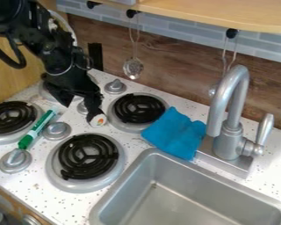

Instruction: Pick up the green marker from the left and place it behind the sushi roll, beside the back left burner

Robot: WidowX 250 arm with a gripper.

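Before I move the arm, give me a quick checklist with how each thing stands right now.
1. Gripper open: ok, its jaws stand apart.
2. Jaws free of objects: cannot tell; a white piece with an orange mark sits at one jaw's tip.
3. Green marker outside the jaws: ok, it lies near the stove knobs.
4. Height above the counter: cannot tell from this angle.
5. Blue cloth well away from the back burner: not ok, it lies right by the burner's rim.
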